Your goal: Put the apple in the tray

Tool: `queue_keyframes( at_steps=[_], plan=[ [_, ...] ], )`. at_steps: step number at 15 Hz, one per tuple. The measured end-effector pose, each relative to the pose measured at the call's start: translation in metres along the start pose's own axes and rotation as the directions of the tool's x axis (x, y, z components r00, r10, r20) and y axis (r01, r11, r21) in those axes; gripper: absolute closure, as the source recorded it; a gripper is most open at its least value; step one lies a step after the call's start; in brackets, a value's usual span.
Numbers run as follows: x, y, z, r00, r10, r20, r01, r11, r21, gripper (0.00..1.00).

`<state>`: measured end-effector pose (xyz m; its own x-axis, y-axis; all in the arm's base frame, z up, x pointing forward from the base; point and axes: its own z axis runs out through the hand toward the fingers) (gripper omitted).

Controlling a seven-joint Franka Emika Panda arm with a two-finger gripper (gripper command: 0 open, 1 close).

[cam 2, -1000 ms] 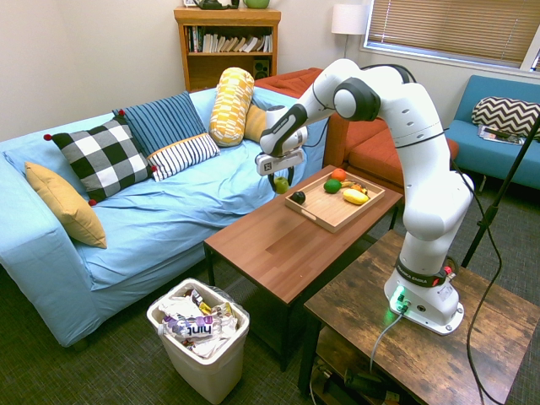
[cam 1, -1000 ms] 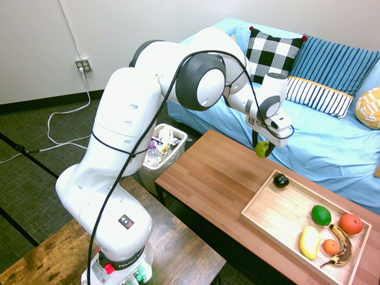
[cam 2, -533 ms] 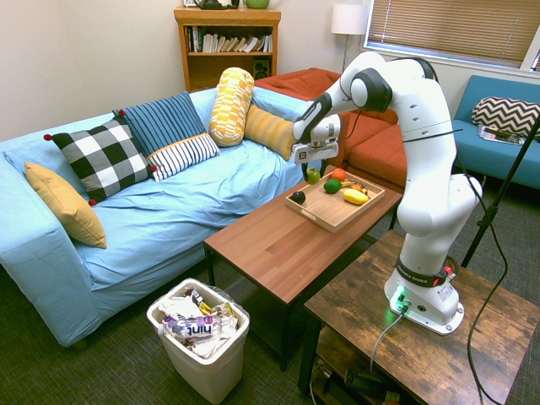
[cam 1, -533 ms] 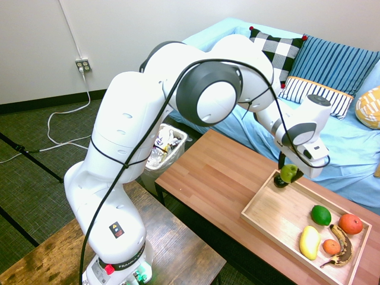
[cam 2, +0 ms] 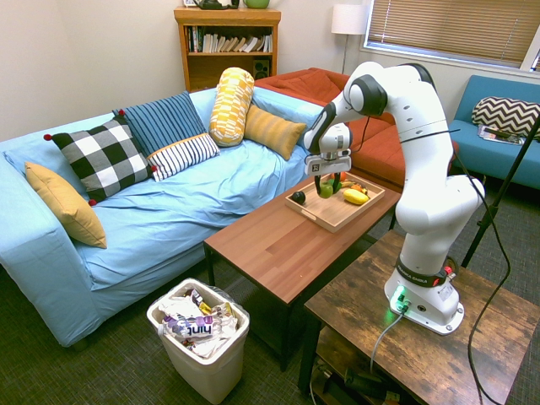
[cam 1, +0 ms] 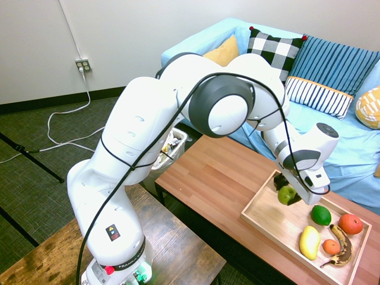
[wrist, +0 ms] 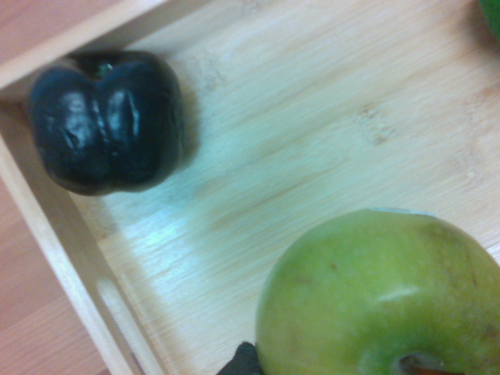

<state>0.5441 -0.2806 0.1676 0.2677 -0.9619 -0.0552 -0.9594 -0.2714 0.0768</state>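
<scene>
Jaws (cam 1: 289, 193): clamped on the small round yellow-green apple (cam 1: 287, 195)
Apple: held above the pale wooden rectangular tray (cam 1: 279, 222), beside a wrinkled black fruit (wrist: 105, 119)
Advice: lower onto bare wood, then release gently

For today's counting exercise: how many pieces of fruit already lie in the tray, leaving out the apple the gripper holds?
6: dark fruit in a corner, lime, orange, lemon, small orange, banana. None seems hidden.
</scene>
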Motion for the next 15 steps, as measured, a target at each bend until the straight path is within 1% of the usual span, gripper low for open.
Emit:
queue_keyframes(
  at_steps=[4,8,9,15],
  plan=[
    [0.01,0.006,0.034,1.0,0.018,0.015,-0.018,1.0,-0.023,1.0],
    [0.016,0.005,0.045,1.0,0.017,0.022,-0.017,1.0,-0.023,1.0],
    [0.016,0.004,0.048,0.999,0.018,0.026,-0.018,1.0,-0.022,0.0],
    [0.017,0.004,0.048,0.999,0.019,0.036,-0.019,1.0,-0.007,0.0]
  ],
)
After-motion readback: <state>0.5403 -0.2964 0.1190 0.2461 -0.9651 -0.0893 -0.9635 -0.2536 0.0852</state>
